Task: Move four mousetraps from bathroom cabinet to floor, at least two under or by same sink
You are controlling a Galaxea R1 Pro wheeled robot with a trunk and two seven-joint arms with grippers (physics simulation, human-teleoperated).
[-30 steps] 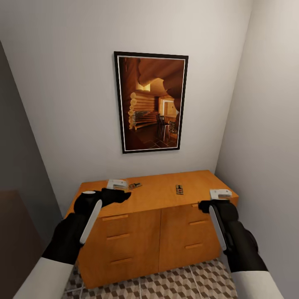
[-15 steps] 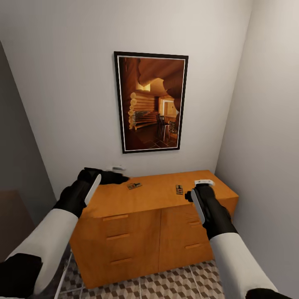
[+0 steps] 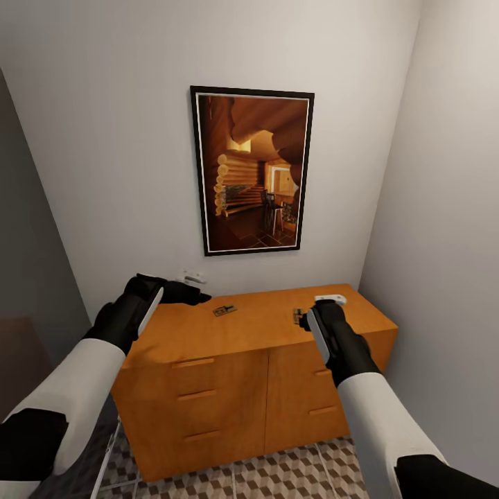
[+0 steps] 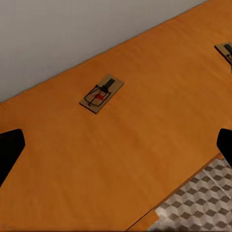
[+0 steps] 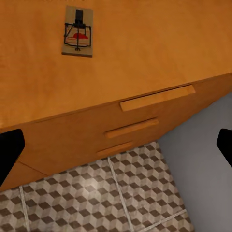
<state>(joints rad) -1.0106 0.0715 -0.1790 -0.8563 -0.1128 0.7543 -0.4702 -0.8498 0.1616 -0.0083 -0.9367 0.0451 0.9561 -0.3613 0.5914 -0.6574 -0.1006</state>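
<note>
Even, soft, faintly shadowed simulator light

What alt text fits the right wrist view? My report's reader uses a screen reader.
A small mousetrap lies flat on the orange-brown cabinet top, near its front edge. Below are three drawer handles and the cube-patterned floor; the open dark fingers frame the sides.

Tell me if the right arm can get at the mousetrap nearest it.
Probably yes. The right gripper hovers open just beside that mousetrap, which lies flat on the bare cabinet top with nothing between them.
</note>
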